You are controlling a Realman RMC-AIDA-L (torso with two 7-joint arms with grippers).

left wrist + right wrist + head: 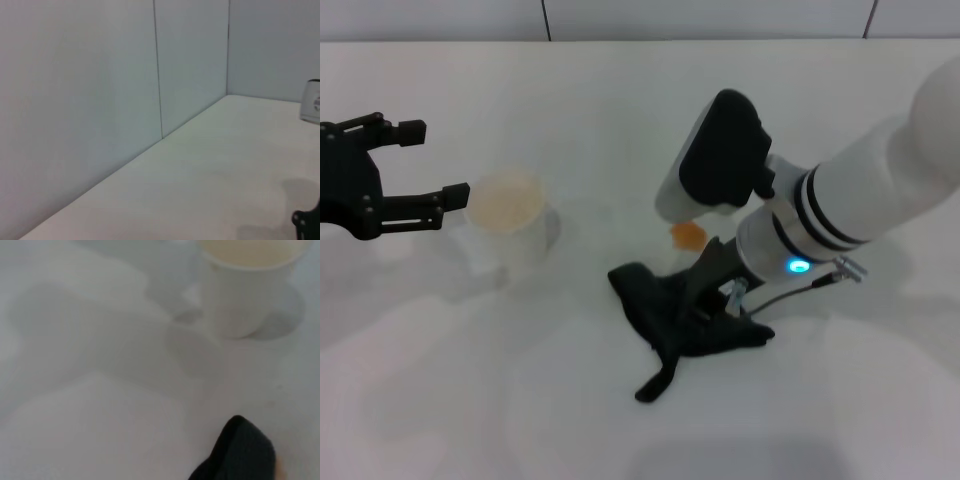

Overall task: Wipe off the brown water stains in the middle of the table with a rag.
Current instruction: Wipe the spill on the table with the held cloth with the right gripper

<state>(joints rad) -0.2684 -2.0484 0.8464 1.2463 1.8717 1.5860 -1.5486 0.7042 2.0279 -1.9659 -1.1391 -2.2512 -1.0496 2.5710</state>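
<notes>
Currently the right hand (715, 305) is down on the black, soft, wrinkled cloth rag (665, 310) near the middle of the plain white smooth tabletop (470, 400); whether its fingers are closed on the cloth I cannot tell, since the wrist hides them. Rag looks light and limp, likely to bunch and drag; best held at the thick central fold, not the trailing tab. Small orange-brown water stain (687, 234) lies just beyond the rag, partly under the arm. Smooth top should let the cloth slide easily. White paper cup (510, 225) stands toward the left, near the wide-open, idle left hand (420, 160); open room remains in front and right.
</notes>
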